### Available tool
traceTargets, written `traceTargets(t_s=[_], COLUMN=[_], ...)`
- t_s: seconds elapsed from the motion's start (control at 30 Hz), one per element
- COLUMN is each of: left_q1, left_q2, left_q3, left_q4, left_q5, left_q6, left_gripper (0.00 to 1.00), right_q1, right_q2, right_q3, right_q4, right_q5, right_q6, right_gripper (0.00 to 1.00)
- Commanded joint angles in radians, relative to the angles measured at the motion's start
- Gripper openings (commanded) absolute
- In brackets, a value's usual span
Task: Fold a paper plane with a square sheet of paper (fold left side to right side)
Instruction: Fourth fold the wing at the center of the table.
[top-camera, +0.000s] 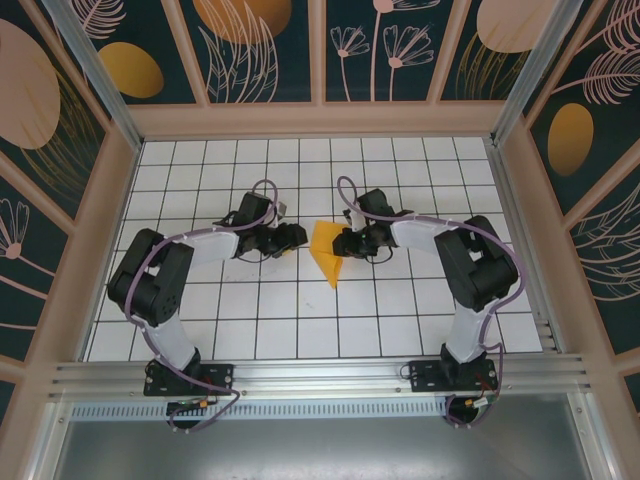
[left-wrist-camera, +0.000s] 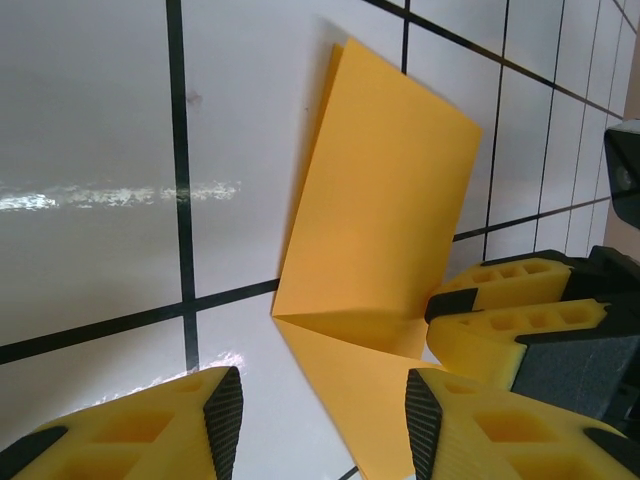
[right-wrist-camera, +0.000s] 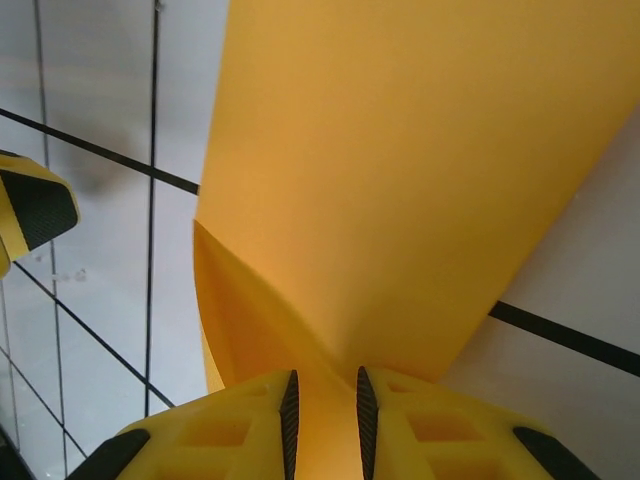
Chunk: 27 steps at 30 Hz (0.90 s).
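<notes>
Top external view shows a thin matte orange-yellow square sheet of paper (top-camera: 327, 256) lying partly folded near the middle of the white grid-tiled table (top-camera: 300, 310), between the tips of the two arms. The left gripper (top-camera: 291, 238) sits just beside the sheet's left edge, and the right gripper (top-camera: 342, 243) meets its right edge. In the left wrist view, the left gripper's jaws stand wide apart with their black pads facing each other. The near corner of the sheet reaches into the gap between them, but the jaws are not closed on it, so this gripper has hold of nothing. The same view shows one flap of the sheet raised from a sharp crease while the lower part lies on the tiles, and the right gripper's yellow fingers (left-wrist-camera: 480, 285) stand part open at the sheet's edge at the right. In the right wrist view, the right gripper's jaws are part open, not pinching the sheet between the pads, with the paper spreading broad beyond them. One yellow-and-black finger of the left gripper shows at the left edge, apart from the sheet.
</notes>
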Motion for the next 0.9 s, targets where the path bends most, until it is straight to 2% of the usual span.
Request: traceTargets(t_s=[0.0,0.23,0.33,0.47,0.63,0.87], left_q1=[-0.007,-0.023,-0.054,-0.103,-0.121,-0.147], left_q2=[0.016,0.035,0.045,0.057,0.082,0.123], left_q3=[-0.006,0.002,0.016,0.047,0.051,0.065], left_q4=[0.035,0.047,0.079,0.074,0.053,0.068], left_q5=[0.026,0.051,0.096,0.101,0.062,0.078], left_q6=[-0.014,-0.024,-0.041,-0.046,-0.045,-0.050], left_gripper=[0.49,0.49,0.39,0.29,0.28,0.28], right_q1=[0.009,0.013,0.013,0.014,0.016,0.008], right_q2=[0.015,0.011,0.002,0.005,0.007,-0.042], right_q3=[0.033,0.040,0.039,0.042,0.038,0.036], right_q4=[-0.055,-0.082,-0.068,-0.060,-0.055,-0.058], right_q5=[0.058,0.088,0.080,0.072,0.073,0.108], right_q6=[-0.036,-0.054,-0.046,-0.043,-0.039,-0.025], right_gripper=[0.26,0.26,0.26,0.26,0.26,0.28])
